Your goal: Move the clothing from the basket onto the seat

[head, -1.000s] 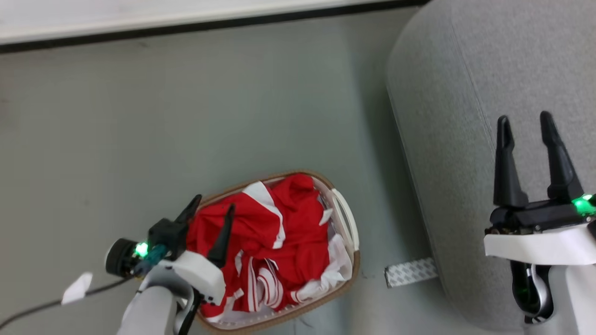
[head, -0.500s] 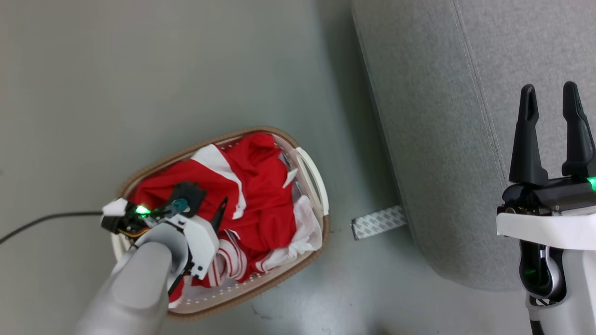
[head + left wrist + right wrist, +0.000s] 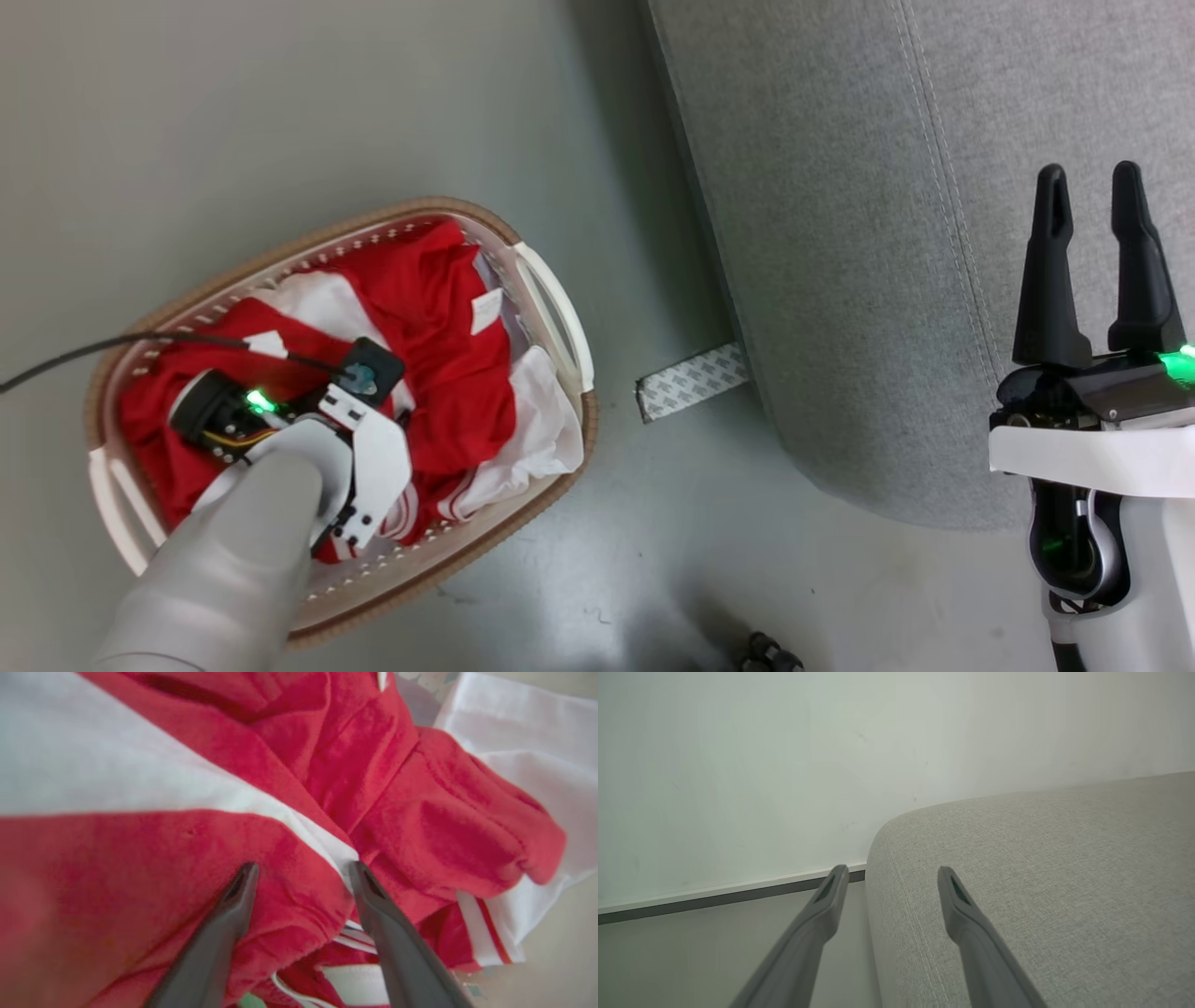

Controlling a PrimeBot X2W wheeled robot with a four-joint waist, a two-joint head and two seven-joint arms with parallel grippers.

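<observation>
Left wrist view: left claw [image 3: 303, 865] spread on the clothing [image 3: 420, 835]; right claw [image 3: 1089, 171] spread near the seat [image 3: 840, 233]

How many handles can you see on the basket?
2. One handle is on the basket's end nearest the seat; the other handle is on the opposite end. None looks hidden.

You get no readable text here. White tag [image 3: 485, 311] on red clothing [image 3: 439, 308]: too small, nothing legible. Patterned strip [image 3: 693, 382] on floor [image 3: 280, 112]: dots only, no letters.
</observation>
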